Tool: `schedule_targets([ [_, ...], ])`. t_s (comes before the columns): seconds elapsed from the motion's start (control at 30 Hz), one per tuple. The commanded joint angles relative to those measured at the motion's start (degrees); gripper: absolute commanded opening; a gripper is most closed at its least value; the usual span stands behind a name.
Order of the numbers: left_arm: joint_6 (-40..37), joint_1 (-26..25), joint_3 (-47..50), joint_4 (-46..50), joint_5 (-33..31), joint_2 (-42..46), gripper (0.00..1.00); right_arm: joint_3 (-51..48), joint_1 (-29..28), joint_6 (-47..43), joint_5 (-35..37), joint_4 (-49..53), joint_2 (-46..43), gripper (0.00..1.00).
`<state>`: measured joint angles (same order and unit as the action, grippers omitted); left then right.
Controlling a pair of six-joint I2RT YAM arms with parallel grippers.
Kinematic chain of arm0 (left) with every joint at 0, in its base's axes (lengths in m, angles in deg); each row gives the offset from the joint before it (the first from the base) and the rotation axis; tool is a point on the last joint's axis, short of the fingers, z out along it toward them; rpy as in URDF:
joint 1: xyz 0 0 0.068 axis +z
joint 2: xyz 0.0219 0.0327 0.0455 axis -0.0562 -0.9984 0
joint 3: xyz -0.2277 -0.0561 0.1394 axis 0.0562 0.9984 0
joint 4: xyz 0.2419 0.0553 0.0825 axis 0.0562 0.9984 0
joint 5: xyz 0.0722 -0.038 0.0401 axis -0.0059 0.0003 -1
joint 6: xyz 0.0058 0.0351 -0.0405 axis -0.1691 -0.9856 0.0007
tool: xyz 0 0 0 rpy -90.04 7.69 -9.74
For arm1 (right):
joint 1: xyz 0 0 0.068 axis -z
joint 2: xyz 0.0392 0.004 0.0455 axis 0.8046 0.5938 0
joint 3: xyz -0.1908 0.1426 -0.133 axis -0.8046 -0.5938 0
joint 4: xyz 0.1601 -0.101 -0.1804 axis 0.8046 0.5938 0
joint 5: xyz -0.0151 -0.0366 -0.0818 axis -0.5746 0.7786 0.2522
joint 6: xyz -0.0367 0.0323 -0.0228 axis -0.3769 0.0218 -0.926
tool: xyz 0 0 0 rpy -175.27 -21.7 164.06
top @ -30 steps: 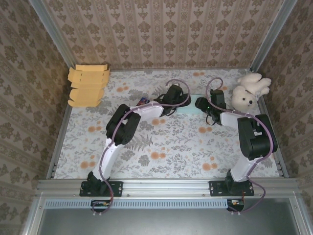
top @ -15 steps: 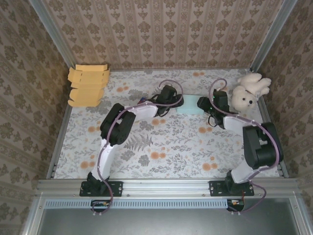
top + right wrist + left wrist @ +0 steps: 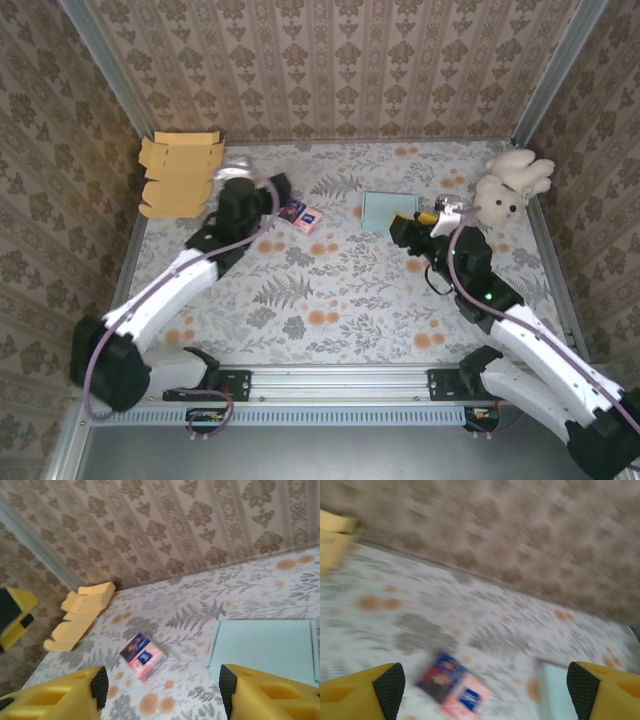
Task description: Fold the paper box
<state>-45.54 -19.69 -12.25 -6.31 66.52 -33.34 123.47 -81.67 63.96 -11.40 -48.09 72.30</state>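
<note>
Clock directions are read on the overhead view, with 12 o'clock at the far wall.

**Left gripper** (image 3: 485,679): jaws spread wide, with nothing between the black pads. It hangs near the table's 10 o'clock corner. A stack of tan cardboard blanks (image 3: 178,175) lies just beside it at 9 o'clock. A small printed packet (image 3: 454,685) lies at 3 o'clock from it on the floral cloth (image 3: 340,290).

**Right gripper** (image 3: 162,682): jaws less widely open and empty. It stands by the 5 o'clock corner of the paper box (image 3: 383,210). Its wrist view shows the box ahead of the fingers rather than between them. Whether a finger touches the box edge cannot be told.

**Paper box**: a pale blue piece lying flat on the cloth, at about 1 o'clock from the table centre. It is well apart from the left gripper, and no wall or flap is seen standing.

**Plush rabbit** (image 3: 508,185): it sits at 2 o'clock against the side rail, apart from the work.

**Step in hand (judgement)**: neither gripper holds anything, so this is a repositioning step between contacts, not an active fold. The next move takes the left gripper to the tan cardboard.

**Containers**: the box is flat, forms no cavity and holds nothing. The blanks are likewise flat.
</note>
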Motion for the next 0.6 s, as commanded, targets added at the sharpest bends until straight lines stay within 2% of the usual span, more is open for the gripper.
schedule_targets([
  [0.0, 5.8, 9.2, 5.5, 6.1, 2.8, 3.6, 0.89, -1.6, -0.4, 0.6, -0.2, 7.9, -4.6, 0.67],
  [0.1, 8.8, 19.1, 6.3, 7.0, 8.6, 3.2, 0.89, -2.4, -0.3, 1.7, -0.3, 11.0, -9.3, 0.71],
  [0.13, 9.3, 22.4, 5.6, 7.4, 10.8, 1.9, 0.89, -2.8, -0.3, 2.2, -0.4, 11.4, -10.8, 0.76],
  [0.3, 8.6, 34.8, 0.1, 7.9, 17.3, -9.4, 0.89, -3.9, -0.3, 3.5, -1.3, 12.8, -16.2, 0.81],
  [0.37, 5.5, 38.0, -3.2, 7.8, 18.8, -15.2, 0.89, -4.3, -0.3, 3.6, -1.4, 12.8, -17.2, 0.81],
  [0.43, 1.5, 40.8, -7.1, 7.0, 23.4, -21.4, 0.88, -5.0, -0.3, 3.6, -1.3, 12.2, -17.5, 0.81],
  [0.57, -3.7, 41.1, -9.2, 1.7, 29.7, -28.8, 0.81, -6.4, -0.2, 3.0, -0.5, 9.9, -16.2, 0.81],
])
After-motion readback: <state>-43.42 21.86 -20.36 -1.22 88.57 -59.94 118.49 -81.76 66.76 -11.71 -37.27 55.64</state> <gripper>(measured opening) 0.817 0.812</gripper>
